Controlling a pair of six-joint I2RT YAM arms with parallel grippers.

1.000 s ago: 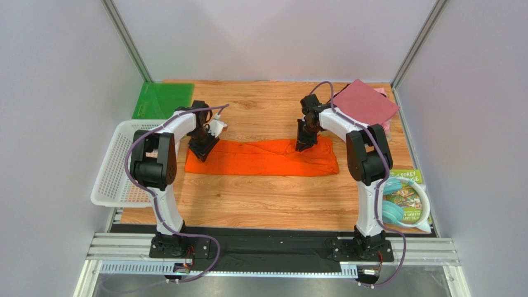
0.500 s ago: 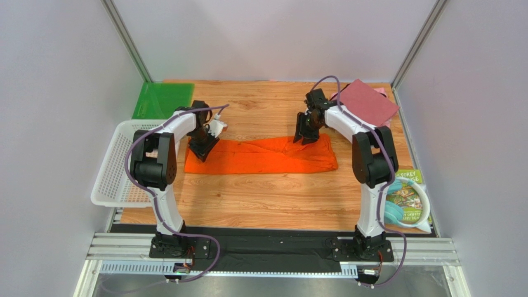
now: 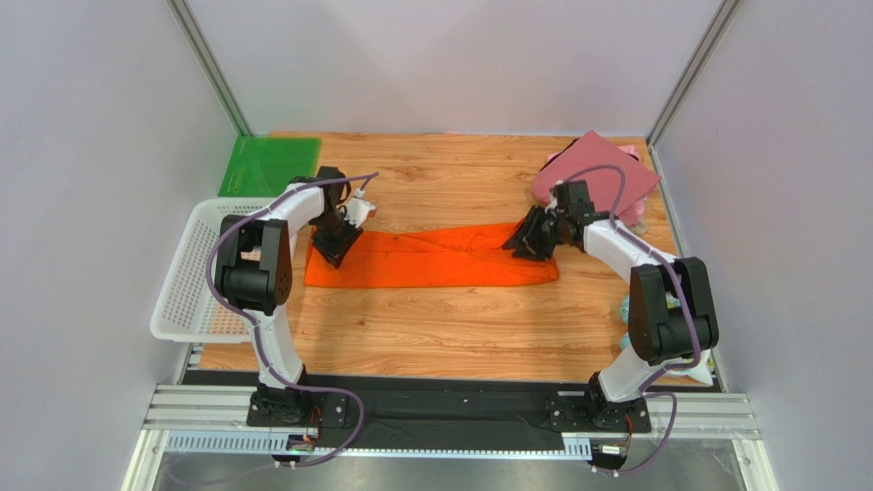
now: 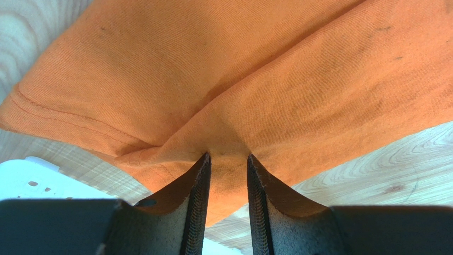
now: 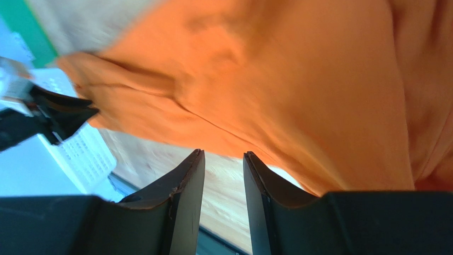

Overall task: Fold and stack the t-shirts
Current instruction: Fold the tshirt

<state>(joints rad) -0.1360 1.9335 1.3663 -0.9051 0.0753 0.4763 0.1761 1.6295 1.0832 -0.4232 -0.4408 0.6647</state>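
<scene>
- Lying mid-table as a long strip, the orange t-shirt was partly folded, unstacked.
- Left gripper rested part open on its left end; right gripper hovered at the right end, jaws apart, empty.
- Folded maroon t-shirt waited far right.

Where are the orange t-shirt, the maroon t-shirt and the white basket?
orange t-shirt (image 3: pixel 430 261), top view, middle of the cloth
maroon t-shirt (image 3: pixel 605 151), top view, flat upper face
white basket (image 3: pixel 193 288), top view, bare mesh floor
</scene>
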